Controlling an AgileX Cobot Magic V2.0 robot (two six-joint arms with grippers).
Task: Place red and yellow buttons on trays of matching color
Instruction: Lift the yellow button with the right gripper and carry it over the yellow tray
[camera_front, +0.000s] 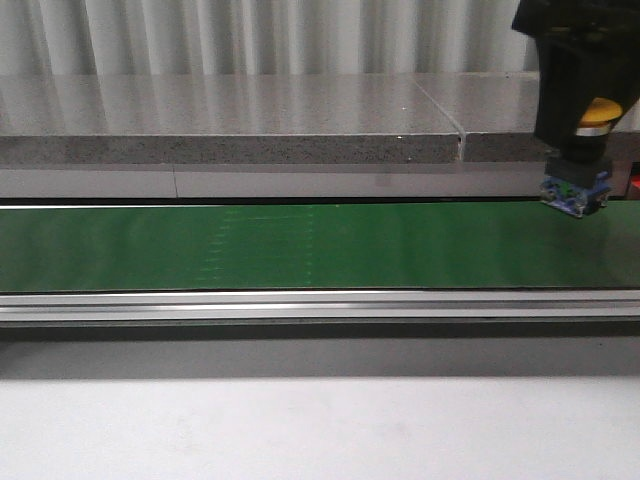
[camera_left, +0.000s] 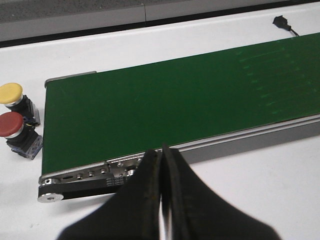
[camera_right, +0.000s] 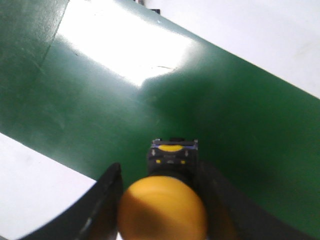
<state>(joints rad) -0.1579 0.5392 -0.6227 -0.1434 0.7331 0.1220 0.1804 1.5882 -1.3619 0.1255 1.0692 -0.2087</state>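
Front view: the right end effector (camera_front: 577, 165) is recorded at the upper right of the frame, clamped on a yellow button (camera_front: 598, 112) held above the right end of the green conveyor belt (camera_front: 300, 245). No tray of either colour is seen in this view.

Left wrist view: the left end effector (camera_left: 162, 165) is seen with its fingers pressed together and nothing between them, at the lower centre of the frame. A second yellow button (camera_left: 12, 95) and a red button (camera_left: 14, 126) are noted at the left edge, side by side on the white worktop (camera_left: 260, 190), just beside the belt's end.

Right wrist view: the gripped yellow button is shown at the lower centre, over the belt.

Progress, as judged: no button is delivered; one yellow is in transit, two are left untouched.
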